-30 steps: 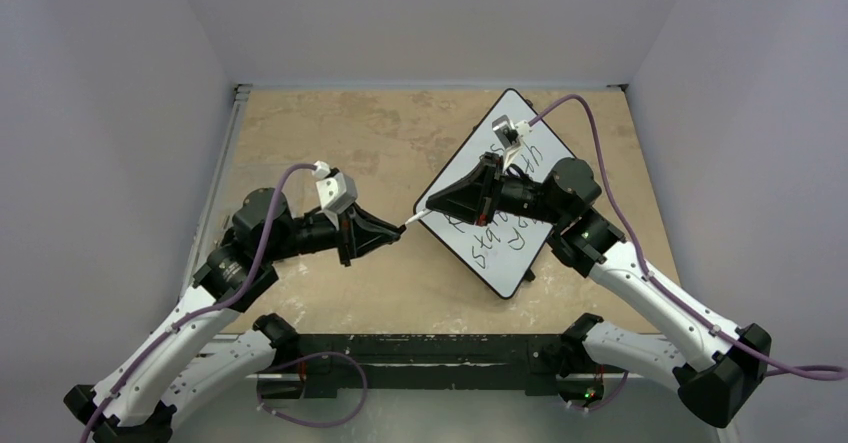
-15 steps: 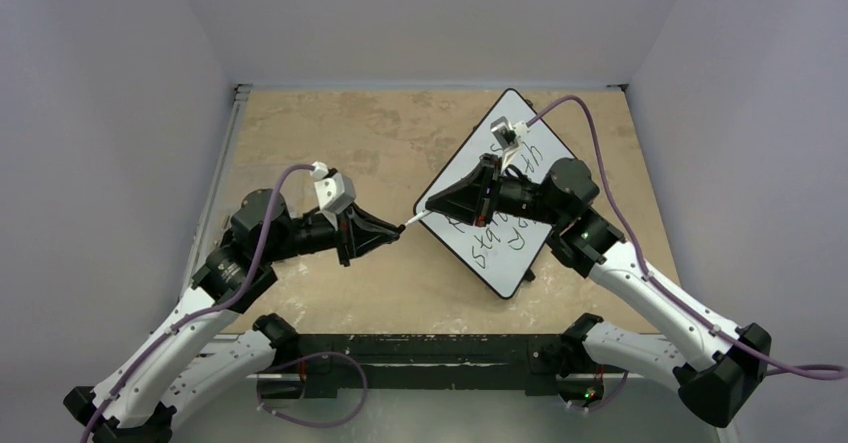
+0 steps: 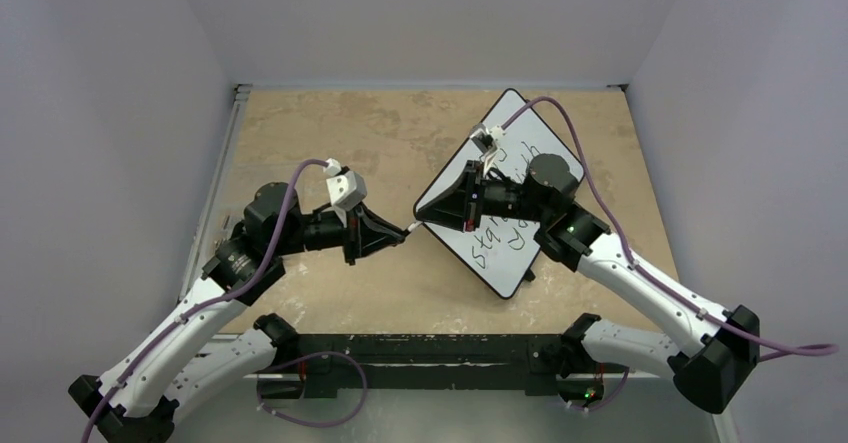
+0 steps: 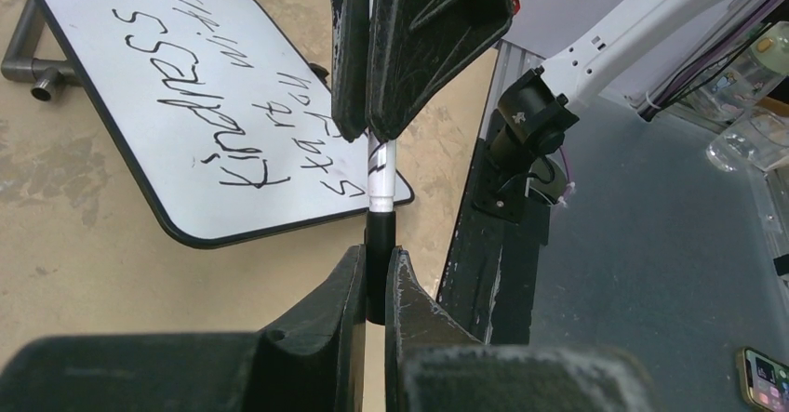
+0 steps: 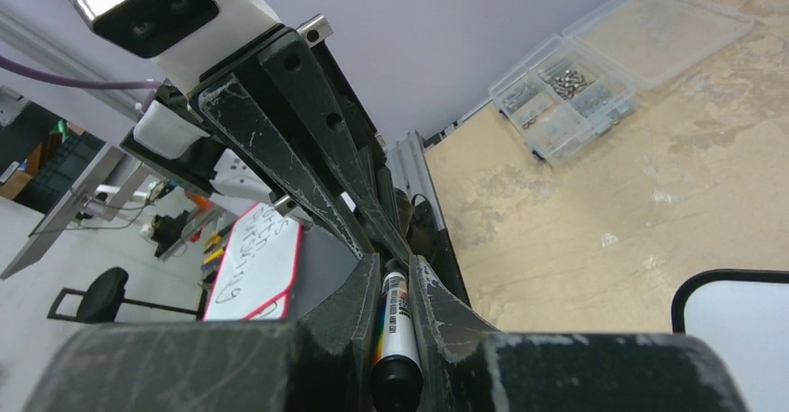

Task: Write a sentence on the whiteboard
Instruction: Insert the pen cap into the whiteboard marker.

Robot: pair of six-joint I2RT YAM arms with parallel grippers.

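The right gripper [image 4: 367, 138] is clamping a white marker [image 4: 381, 175] by its barrel while the left gripper [image 4: 377, 259], facing it, is pinching the black cap [image 4: 380, 240], likely to pull or seat it, just beside the tilted whiteboard [image 4: 140, 86] carrying the sentence [image 4: 242, 114].

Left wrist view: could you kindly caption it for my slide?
Left tool and right tool grip one marker end to end, beside the lettered whiteboard.

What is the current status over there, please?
Left hand on the marker's black end, right hand on its barrel, both shut. Sentence on whiteboard: "Kindness starts with you". Right arm overhangs the board.
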